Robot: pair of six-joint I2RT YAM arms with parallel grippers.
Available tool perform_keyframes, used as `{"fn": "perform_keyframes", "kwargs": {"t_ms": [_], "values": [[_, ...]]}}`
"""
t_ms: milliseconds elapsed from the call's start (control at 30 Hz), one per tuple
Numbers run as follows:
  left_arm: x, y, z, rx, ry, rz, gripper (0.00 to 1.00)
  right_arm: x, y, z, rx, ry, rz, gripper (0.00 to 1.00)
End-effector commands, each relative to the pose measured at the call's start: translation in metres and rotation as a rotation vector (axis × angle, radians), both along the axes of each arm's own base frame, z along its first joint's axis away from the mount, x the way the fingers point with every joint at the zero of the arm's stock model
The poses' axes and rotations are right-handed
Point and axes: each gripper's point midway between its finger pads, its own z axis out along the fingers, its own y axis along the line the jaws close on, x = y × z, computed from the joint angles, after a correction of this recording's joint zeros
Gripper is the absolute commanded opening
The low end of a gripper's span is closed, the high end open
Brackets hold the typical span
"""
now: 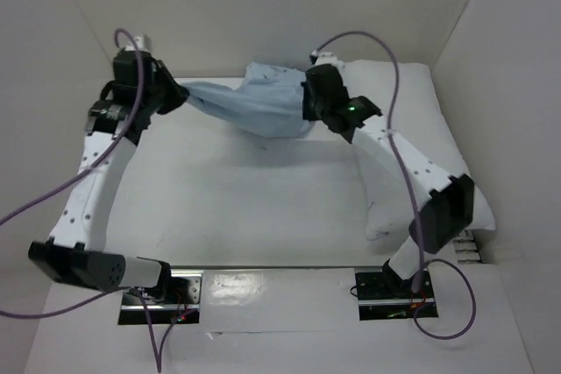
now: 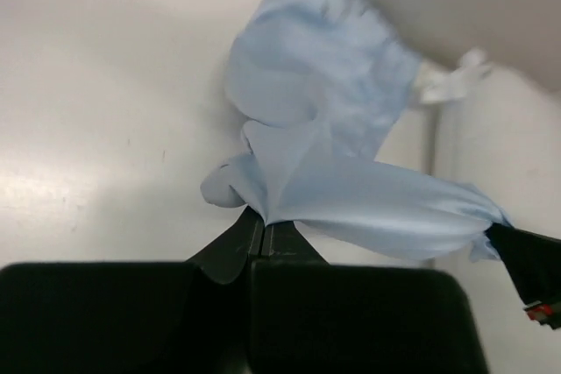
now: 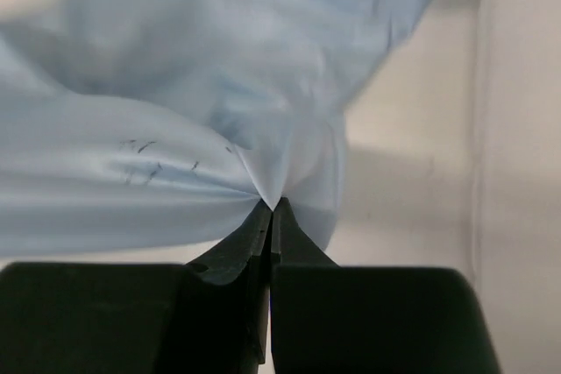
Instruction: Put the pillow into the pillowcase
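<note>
- White walls (image 1: pixel 263 6) enclose a pale surface (image 1: pixel 219 208), and both arm bases are bolted at its near edge.
- Toward the far wall, the pillowcase (image 1: pixel 254 107) is seen drawn out between the two claws as a wrinkled, pale blue band that bulges in the middle.
- It appears to be lifted partly off the surface, though this cannot be judged surely from above.
- The left claw (image 1: pixel 181 94) is clamped on the left end of the pillowcase. In the left wrist view its fingers (image 2: pixel 237 247) are pressed together, a pinch of blue cloth is caught at their tips, and the fabric fans out beyond them.
- The right claw (image 1: pixel 308 104) is likewise closed on the right end of the pillowcase. In the right wrist view the cloth is gathered into a tight point exactly where the two fingers (image 3: pixel 294 247) meet.
- Tiny dark specks (image 3: pixel 145 148) are seen on the blue fabric just left of that pinch.
- The pillow (image 1: pixel 447 129) is laid along the right side of the surface, close to the right wall and partly under the right arm.
- It is wholly outside the pillowcase, and its far end lies just beside the right claw.
- A small white scrap (image 2: pixel 451 81) is seen at the far edge of the cloth in the left wrist view. It may be a tag, but it is too blurred to be told.
- Purple cables (image 1: pixel 105 159) are looped from both wrists, and a green light (image 1: pixel 352 110) is lit on the right one.
</note>
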Motion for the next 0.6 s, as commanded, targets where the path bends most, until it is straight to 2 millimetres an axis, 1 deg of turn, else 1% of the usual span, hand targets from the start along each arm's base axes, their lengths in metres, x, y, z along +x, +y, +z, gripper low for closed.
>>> {"fn": "perform_keyframes", "kwargs": {"t_ms": [0,33,67,100,133,167,200,233,267,300,333,367,400,433,467,500,533,567], "values": [[-0.034,0.024,0.084,0.016,-0.184,0.038,0.00,-0.020,-0.034,0.162,0.125,-0.334,-0.052,0.00],[-0.042,0.030,0.101,0.011,-0.229,0.054,0.00,-0.026,-0.039,0.191,0.156,-0.393,-0.051,0.00],[-0.056,0.029,0.124,-0.003,-0.292,0.043,0.00,-0.034,-0.045,0.211,0.168,-0.437,-0.046,0.00],[-0.064,0.029,0.138,-0.017,-0.330,0.032,0.00,-0.043,-0.050,0.233,0.197,-0.480,-0.048,0.00],[-0.074,0.031,0.162,-0.028,-0.392,0.027,0.00,-0.058,-0.057,0.256,0.214,-0.527,-0.043,0.00],[-0.082,0.028,0.175,-0.046,-0.427,0.014,0.00,-0.071,-0.064,0.284,0.235,-0.580,-0.043,0.00],[-0.097,0.024,0.192,-0.062,-0.475,-0.018,0.00,-0.080,-0.070,0.302,0.256,-0.611,-0.045,0.00],[-0.110,0.022,0.215,-0.081,-0.534,-0.029,0.00,-0.094,-0.076,0.321,0.266,-0.652,-0.031,0.00],[-0.119,0.020,0.224,-0.098,-0.557,-0.041,0.00,-0.108,-0.086,0.348,0.305,-0.708,-0.037,0.00],[-0.135,0.017,0.239,-0.116,-0.602,-0.062,0.00,-0.120,-0.088,0.363,0.326,-0.742,-0.015,0.00],[-0.146,0.016,0.249,-0.121,-0.634,-0.075,0.00,-0.135,-0.096,0.379,0.358,-0.782,-0.003,0.00],[-0.160,0.014,0.269,-0.138,-0.696,-0.089,0.00,-0.148,-0.104,0.398,0.379,-0.834,0.005,0.00],[-0.167,0.013,0.278,-0.141,-0.723,-0.100,0.00,-0.157,-0.107,0.411,0.408,-0.872,0.015,0.00],[-0.183,0.011,0.291,-0.146,-0.766,-0.120,0.00,-0.166,-0.114,0.421,0.414,-0.904,0.014,0.00],[-0.200,0.011,0.310,-0.149,-0.827,-0.132,0.00,-0.178,-0.120,0.432,0.439,-0.938,0.025,0.00],[-0.209,0.012,0.320,-0.150,-0.858,-0.134,0.00,-0.186,-0.126,0.443,0.459,-0.977,0.026,0.00],[-0.223,0.009,0.329,-0.154,-0.895,-0.159,0.00,-0.191,-0.129,0.448,0.471,-0.996,0.024,0.00],[-0.238,0.011,0.343,-0.154,-0.945,-0.162,0.00,-0.196,-0.134,0.453,0.477,-1.018,0.024,0.00]]}}
